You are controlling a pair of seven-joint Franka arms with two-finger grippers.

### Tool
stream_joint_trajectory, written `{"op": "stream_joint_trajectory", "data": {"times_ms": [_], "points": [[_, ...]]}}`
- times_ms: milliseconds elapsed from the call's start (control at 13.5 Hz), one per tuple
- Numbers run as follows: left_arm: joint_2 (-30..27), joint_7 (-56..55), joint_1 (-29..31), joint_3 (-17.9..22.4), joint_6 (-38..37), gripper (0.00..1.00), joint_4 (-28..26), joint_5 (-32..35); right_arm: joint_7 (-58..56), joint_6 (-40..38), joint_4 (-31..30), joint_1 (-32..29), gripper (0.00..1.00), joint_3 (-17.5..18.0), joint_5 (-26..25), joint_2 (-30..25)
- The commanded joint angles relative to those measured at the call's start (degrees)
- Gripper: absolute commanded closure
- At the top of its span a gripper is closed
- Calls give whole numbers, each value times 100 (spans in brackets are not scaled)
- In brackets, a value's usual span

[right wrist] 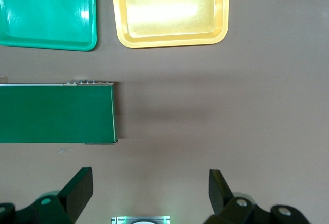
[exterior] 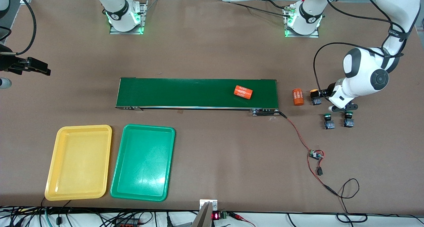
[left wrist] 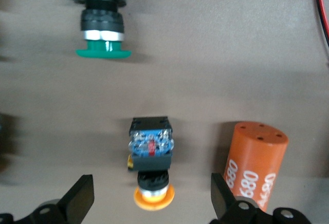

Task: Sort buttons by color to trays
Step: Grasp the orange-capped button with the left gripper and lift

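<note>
Your left end effector (left wrist: 151,201), fingers wide and empty, hangs over the yellow button (left wrist: 151,168) on the table beside the orange cylinder (left wrist: 255,163), its long axis pointing 12 to 6 o'clock between them; the right end effector (right wrist: 149,193) waits open.

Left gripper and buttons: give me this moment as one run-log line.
left gripper: open, over yellow button | right gripper: open, waiting | yellow tray, green tray: no buttons
</note>
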Motion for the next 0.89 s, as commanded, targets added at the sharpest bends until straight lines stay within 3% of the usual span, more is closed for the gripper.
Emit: {"op": "stream_joint_trajectory", "data": {"times_ms": [0, 223, 371, 520, 668, 817], "points": [[253, -41, 28, -51, 273, 0, 18, 80, -35, -88, 63, -65, 0, 37, 72, 21], [402, 11, 20, -42, 317, 5, 36, 89, -35, -88, 46, -65, 0, 37, 72, 21], [376, 12, 20, -42, 239, 52, 27, 89, -35, -45, 37, -65, 0, 37, 55, 21], [332, 3, 20, -42, 221, 84, 27, 89, -35, -79, 46, -56, 0, 37, 29, 21], [245, 3, 20, -51, 212, 100, 36, 89, -35, -88, 46, -65, 0, 37, 28, 21], [0, 134, 20, -51, -32, 100, 79, 106, -35, -88, 46, -56, 0, 37, 28, 21]]}}
